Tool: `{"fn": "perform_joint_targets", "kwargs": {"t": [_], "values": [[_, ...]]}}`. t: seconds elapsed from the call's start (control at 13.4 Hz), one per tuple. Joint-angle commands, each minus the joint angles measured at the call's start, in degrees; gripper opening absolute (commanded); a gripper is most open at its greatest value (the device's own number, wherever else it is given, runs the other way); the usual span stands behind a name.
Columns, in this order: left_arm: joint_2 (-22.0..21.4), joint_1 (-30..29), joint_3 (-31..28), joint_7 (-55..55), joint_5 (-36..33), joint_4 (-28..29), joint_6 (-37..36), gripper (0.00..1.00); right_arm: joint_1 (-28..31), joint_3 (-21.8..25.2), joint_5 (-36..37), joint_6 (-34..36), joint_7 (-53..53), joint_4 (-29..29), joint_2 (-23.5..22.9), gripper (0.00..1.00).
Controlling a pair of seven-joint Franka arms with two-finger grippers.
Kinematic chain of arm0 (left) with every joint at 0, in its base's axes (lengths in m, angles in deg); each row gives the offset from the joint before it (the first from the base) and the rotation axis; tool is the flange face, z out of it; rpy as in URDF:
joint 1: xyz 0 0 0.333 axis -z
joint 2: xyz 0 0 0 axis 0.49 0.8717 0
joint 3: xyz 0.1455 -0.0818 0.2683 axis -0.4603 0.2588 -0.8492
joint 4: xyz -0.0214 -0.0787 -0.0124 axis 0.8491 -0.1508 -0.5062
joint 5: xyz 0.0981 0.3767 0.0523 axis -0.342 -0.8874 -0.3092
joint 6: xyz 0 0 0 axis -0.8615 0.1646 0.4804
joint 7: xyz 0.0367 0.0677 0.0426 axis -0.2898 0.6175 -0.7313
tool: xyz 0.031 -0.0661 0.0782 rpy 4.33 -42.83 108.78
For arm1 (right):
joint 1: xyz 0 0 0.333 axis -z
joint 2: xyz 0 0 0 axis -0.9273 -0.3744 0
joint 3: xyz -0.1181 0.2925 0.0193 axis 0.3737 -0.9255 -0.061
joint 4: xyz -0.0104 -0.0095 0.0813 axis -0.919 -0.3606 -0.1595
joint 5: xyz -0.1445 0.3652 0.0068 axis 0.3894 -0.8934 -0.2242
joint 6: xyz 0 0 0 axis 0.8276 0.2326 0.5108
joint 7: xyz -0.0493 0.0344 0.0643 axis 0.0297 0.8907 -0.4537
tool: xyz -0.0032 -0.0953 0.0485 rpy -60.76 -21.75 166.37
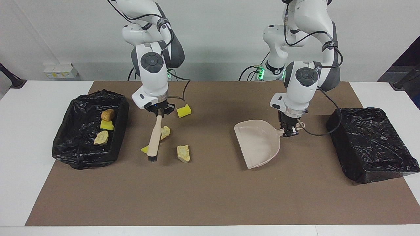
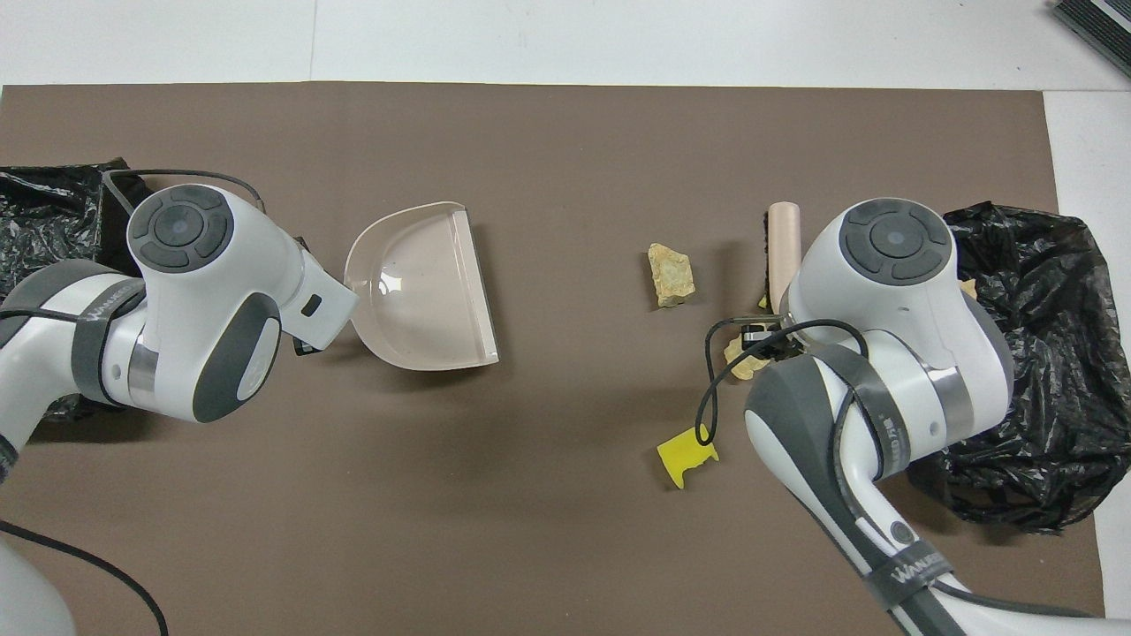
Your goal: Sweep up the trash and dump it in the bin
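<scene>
Brown mat (image 1: 210,196) under brush-gripping right pincer (image 1: 159,111)

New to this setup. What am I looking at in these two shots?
Two robot arms at a table with a brown mat. One camera faces the arms from across the table; the other looks down from above their own end.

The right end effector is shut on a brush, its bristles held above the loose trash: yellow foam and beige lumps. The left end effector is shut on the handle of a beige dustpan, toward its own end of the table.

A black-lined bin beside the loose trash already holds three pieces. A second bagged bin sits at the left arm's end.
</scene>
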State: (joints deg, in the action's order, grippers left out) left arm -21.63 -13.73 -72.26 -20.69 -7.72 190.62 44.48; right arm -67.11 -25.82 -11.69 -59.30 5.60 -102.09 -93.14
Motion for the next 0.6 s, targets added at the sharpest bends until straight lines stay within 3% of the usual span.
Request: {"fn": "perform_joint_targets", "kwargs": {"t": [0.0, 0.3, 0.52], "values": [[0.2, 2.1, -0.1, 4.7, -1.2, 0.4, 1.8, 0.00, 1.9, 0.8, 2.9, -1.1, 0.6, -4.9, 1.5, 0.00], [2.8, 5.7, -0.2, 7.2, -1.1, -2.5, 2.7, 0.00, 2.4, 2.6, 2.2, -4.5, 0.2, -12.2, 5.0, 0.00], [5.2, 7.2, -0.2, 9.3, -1.1, -4.9, 2.7, 0.00, 1.9, 1.2, -0.1, -9.2, -0.9, -12.8, 0.9, 0.00]]}}
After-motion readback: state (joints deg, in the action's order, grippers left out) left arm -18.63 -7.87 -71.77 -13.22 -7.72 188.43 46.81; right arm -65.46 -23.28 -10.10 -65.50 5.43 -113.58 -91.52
